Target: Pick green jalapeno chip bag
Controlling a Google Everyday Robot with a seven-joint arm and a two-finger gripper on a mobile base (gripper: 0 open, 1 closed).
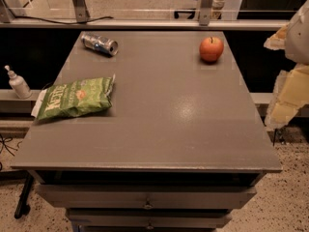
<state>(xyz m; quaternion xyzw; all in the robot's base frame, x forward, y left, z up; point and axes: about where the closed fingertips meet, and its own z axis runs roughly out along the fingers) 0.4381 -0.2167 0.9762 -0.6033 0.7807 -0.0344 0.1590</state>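
The green jalapeno chip bag (74, 98) lies flat on the left side of the grey table (164, 129), near its left edge. It is crinkly green with white lettering, a small orange picture and a white edge that hangs over the table's side. My gripper (288, 81) is a pale, blurred shape at the right edge of the camera view, beyond the table's right side. It is far from the bag and holds nothing that I can see.
A red apple (211, 49) stands at the back right of the table. A silver can (99, 43) lies on its side at the back left. A white pump bottle (18, 83) stands on a ledge to the left. Drawers (145, 202) are below the table's front edge.
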